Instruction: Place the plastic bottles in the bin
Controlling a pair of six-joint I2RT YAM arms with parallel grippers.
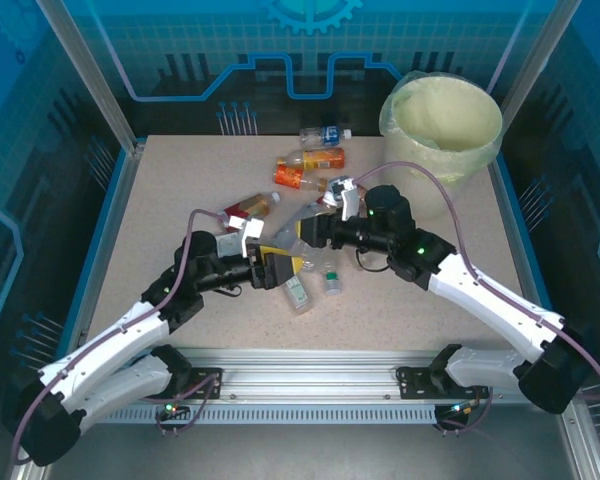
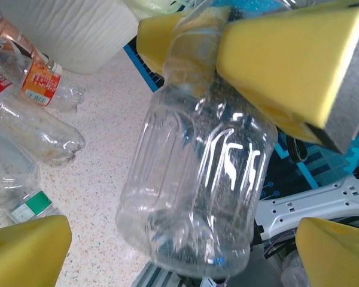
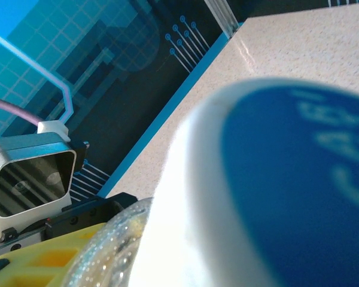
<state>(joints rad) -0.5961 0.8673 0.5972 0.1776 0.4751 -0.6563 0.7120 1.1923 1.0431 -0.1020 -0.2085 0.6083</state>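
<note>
Pads (image 2: 287, 66) of the right gripper (image 2: 197, 54) pinch the neck of a clear plastic bottle (image 2: 194, 179) near the middle of the speckled table (image 1: 430, 300). The left gripper (image 2: 179, 257) has its yellow fingers (image 2: 27, 251) spread wide on either side of the bottle's body. The bin (image 1: 460, 165) stands well apart at the far right corner. Likely risk: held only by its slim neck, the bottle could swing or slip and fall among the other bottles (image 1: 310, 158).

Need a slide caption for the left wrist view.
The right gripper clamps the clear bottle by its neck; left gripper, jaws open, flanks its base.
</note>
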